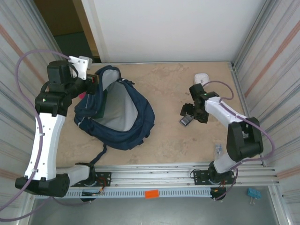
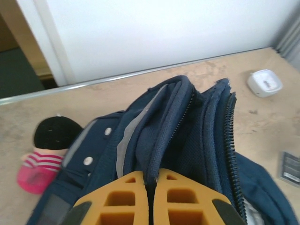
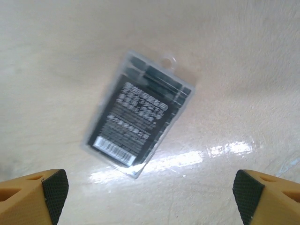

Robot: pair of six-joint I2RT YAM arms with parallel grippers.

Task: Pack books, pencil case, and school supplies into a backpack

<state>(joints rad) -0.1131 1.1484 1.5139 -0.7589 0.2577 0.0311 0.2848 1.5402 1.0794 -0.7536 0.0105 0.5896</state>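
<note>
The navy backpack [image 1: 136, 123] lies open at the left of the table, its grey lining showing. My left gripper [image 1: 93, 85] is shut on its upper rim; in the left wrist view the yellow fingers [image 2: 126, 197] pinch a fold of the backpack [image 2: 187, 136]. A dark grey slab in clear packaging [image 3: 136, 119], one of the school supplies, lies flat on the table. My right gripper [image 3: 150, 197] hangs open just above and short of it, its pads wide apart. From above, the slab [image 1: 184, 121] peeks out under the right gripper [image 1: 189, 114]. The books are out of view.
A pink striped soft pouch with a black end [image 2: 44, 152], possibly the pencil case, lies left of the backpack. A white square device [image 1: 201, 77] sits at the back right. A tiny silvery item [image 1: 218, 150] lies near the right arm's base. Striped curtains close in both sides.
</note>
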